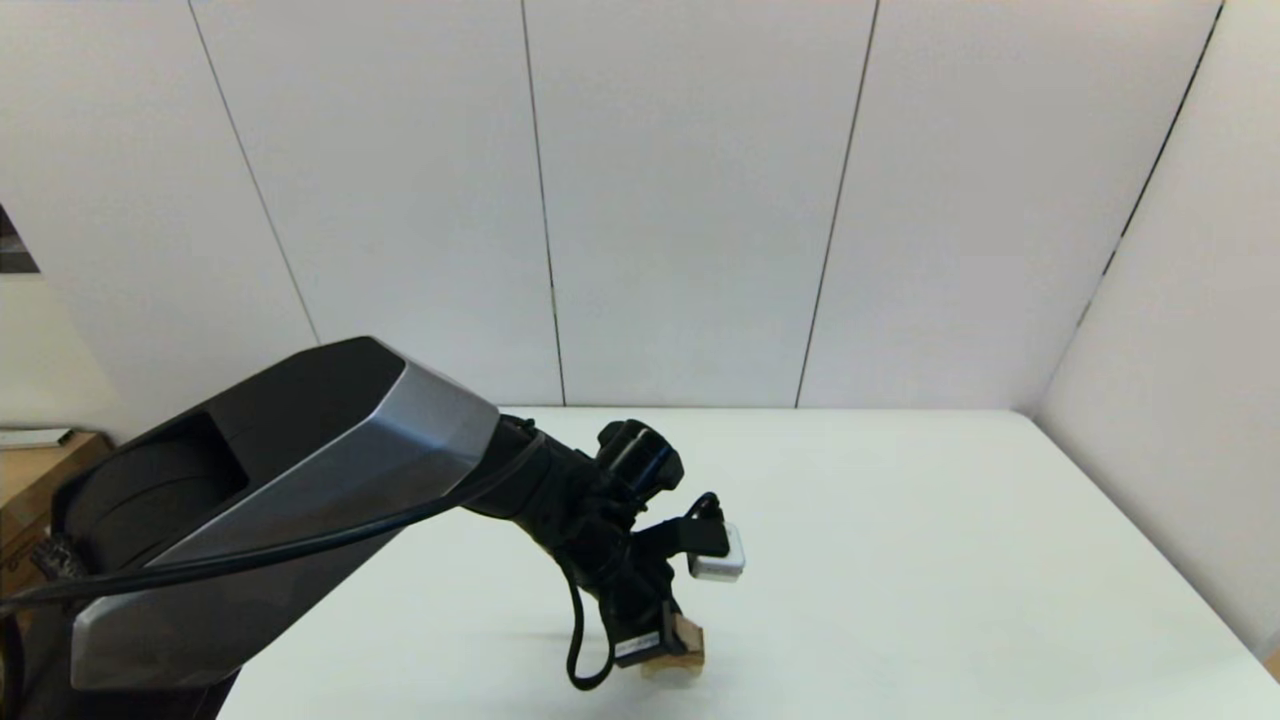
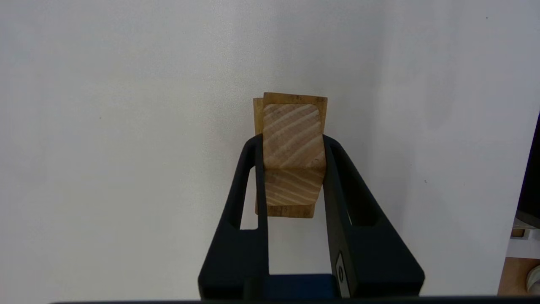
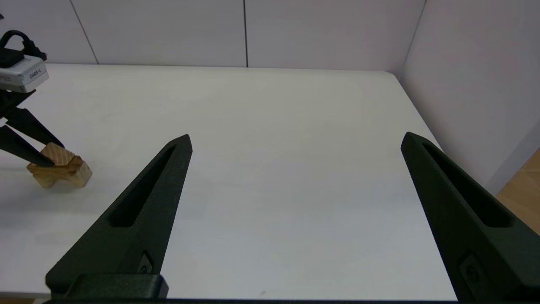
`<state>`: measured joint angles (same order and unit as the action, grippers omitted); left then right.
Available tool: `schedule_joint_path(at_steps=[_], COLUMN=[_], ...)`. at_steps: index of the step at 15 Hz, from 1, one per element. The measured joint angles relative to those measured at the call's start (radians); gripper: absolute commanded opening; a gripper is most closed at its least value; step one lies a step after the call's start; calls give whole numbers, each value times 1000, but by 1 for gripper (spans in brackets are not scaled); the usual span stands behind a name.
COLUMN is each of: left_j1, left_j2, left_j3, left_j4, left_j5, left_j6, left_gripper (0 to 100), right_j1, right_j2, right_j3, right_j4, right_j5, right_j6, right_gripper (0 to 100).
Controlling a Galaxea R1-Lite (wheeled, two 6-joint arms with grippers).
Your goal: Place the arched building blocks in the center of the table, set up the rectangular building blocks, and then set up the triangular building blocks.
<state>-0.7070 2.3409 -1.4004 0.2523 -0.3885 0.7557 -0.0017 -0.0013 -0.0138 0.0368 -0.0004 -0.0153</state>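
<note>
Now my left claw [image 2: 292,169] squeezes the little triangle block [image 2: 293,143] from both sides — so its pointy ridge stays up. It sits on the flat block [image 2: 287,209], over the arch block [image 3: 67,173], mid-table [image 3: 274,147]. My right claw [image 3: 295,177] waits wide open, well apart.

Soft, even light falls from overhead across my white table [image 1: 900,560], bright without harsh glare. My left gripper [image 1: 668,640] and the wooden blocks [image 1: 685,645] it clamps cast only a faint, blurred shadow on the near tabletop. From my left wrist, the block grain [image 2: 291,143] reads crisp, while a broad pale shadow dims the surface to one side. From my right wrist, my own wide-spread fingers [image 3: 139,211] are dark, almost featureless shapes, the tabletop greying gently toward the near edge. The far wall panels [image 1: 690,200] are evenly lit.
</note>
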Motion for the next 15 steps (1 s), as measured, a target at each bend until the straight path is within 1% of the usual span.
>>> schedule_joint_path(at_steps=[1, 11, 15], left_j1=[1, 27, 57], left_j2=[0, -10, -111], left_j3=[0, -9, -4], left_j4=[0, 0, 25], left_j5=[-1, -11, -37], left_j6=[-1, -1, -24], left_gripper=[100, 100, 100], right_j1=[0, 0, 0], right_j2=[0, 0, 0], right_j3=[0, 0, 0], right_j4=[0, 0, 0], right_j5=[0, 0, 0], right_j6=[0, 0, 1], right_gripper=[100, 100, 100])
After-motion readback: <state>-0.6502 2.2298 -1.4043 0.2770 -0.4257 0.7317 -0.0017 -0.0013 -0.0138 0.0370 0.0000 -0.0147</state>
